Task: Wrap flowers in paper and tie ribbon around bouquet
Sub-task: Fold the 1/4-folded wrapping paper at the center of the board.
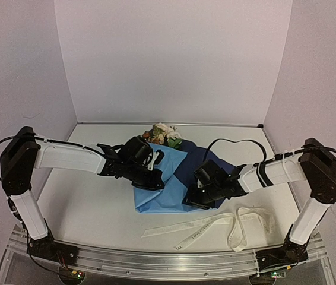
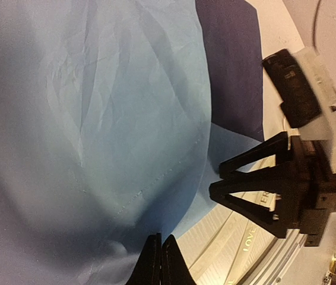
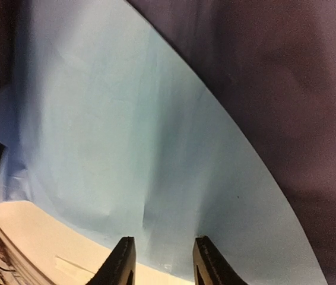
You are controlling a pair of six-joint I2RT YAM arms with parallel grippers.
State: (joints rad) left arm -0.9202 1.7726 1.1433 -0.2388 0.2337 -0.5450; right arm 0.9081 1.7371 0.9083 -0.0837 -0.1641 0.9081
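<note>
The paper (image 1: 156,193) lies folded over the flowers (image 1: 165,135) on the surface (image 1: 79,196); the left gripper (image 2: 161,258), jaws pressed together, seems to pin the fold, while the right gripper (image 3: 162,261), jaws partly spread, meets the near edge, likely to grasp it

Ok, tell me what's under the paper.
The flowers show only their blooms, at the far edge of the paper. Stems and anything else beneath are covered and cannot be seen. The ribbon lies apart, nearer the arms.
</note>
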